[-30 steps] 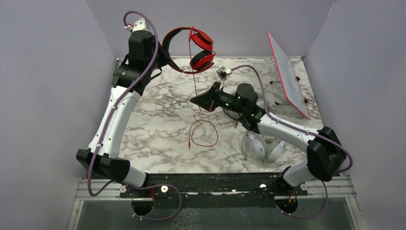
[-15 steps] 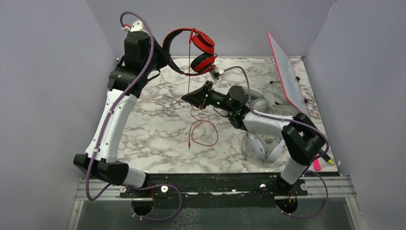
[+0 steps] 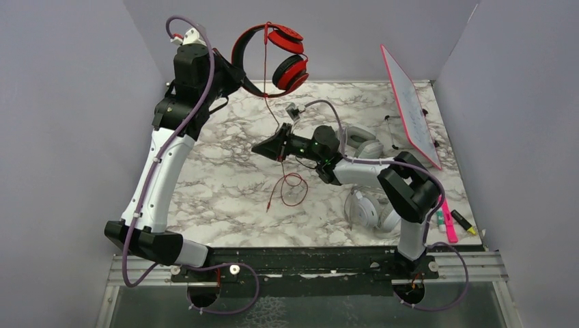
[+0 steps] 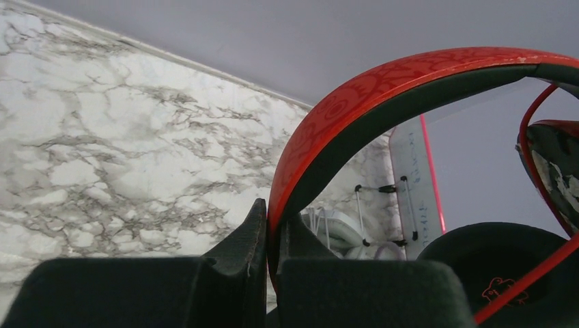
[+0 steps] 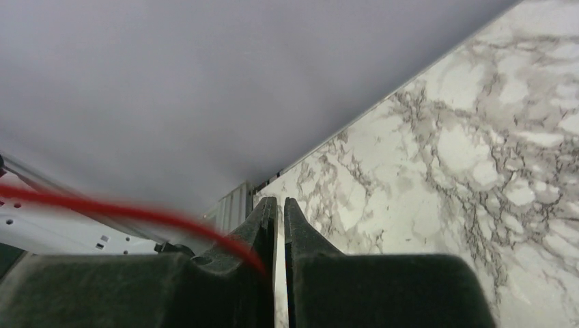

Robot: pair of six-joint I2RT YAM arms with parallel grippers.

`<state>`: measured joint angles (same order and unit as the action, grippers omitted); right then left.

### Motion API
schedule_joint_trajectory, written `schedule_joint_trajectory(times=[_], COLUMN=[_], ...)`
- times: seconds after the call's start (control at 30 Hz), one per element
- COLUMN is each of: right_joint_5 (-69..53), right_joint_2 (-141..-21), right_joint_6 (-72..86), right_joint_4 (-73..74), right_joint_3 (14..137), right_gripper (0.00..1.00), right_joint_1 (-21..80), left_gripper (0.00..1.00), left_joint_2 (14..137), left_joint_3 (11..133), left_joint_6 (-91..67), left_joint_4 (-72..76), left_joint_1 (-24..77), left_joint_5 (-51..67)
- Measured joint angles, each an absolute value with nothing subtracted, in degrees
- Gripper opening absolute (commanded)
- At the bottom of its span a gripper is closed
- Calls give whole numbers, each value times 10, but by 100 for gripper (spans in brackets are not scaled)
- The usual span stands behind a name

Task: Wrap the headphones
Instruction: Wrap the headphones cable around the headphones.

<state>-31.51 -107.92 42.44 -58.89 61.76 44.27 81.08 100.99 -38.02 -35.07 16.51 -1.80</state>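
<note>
The red-and-black headphones (image 3: 288, 63) hang in the air at the back, with my left gripper (image 3: 235, 76) shut on their red headband (image 4: 382, 82); the band stands pinched between the jaws of that gripper (image 4: 272, 225). Their red cable (image 3: 272, 102) drops past my right gripper (image 3: 255, 146) to a loose loop (image 3: 295, 188) on the marble. In the right wrist view the cable (image 5: 136, 213) crosses one finger and dips into the narrow slit of the right gripper (image 5: 280, 205), whose jaws stand slightly apart. White headphones (image 3: 365, 210) lie at the front right, light grey headphones (image 3: 362, 140) behind the right arm.
A red-framed whiteboard (image 3: 413, 106) leans at the back right. Pink (image 3: 450, 229) and yellow (image 3: 463, 222) markers lie by the right edge of the marble table (image 3: 225, 178). Grey walls close in the left, back and right sides.
The right arm has swung left along the cable and its jaws have parted a little. The left arm has lifted the red headphones slightly, and the cable loop has drawn smaller.
</note>
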Motion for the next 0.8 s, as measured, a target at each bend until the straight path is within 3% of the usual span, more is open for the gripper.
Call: schedule_joint_trajectory(times=[0.1, 0.4, 0.57, 0.67, 0.8], right_joint_5=[-320, -312, -349, -358, -359], right_joint_2=[-1087, -1078, -1078, -1078, -1078], right_joint_6=[420, 430, 408, 377, 350], right_joint_4=[-571, -584, -601, -599, -598], right_joint_3=[616, 534, 509, 508, 507], right_gripper=[1, 1, 7, 1, 5], right_joint_1=[447, 409, 358, 351, 351], left_gripper=[0, 0, 0, 0, 0], left_joint_2=[806, 791, 788, 784, 773], left_joint_3=[1005, 1010, 1036, 1057, 1079], left_joint_6=[-390, -378, -357, -351, -348], left_joint_4=[-330, -329, -350, -362, -363], left_joint_1=[165, 165, 165, 165, 165], left_joint_5=[-9, 4, 5, 7, 16])
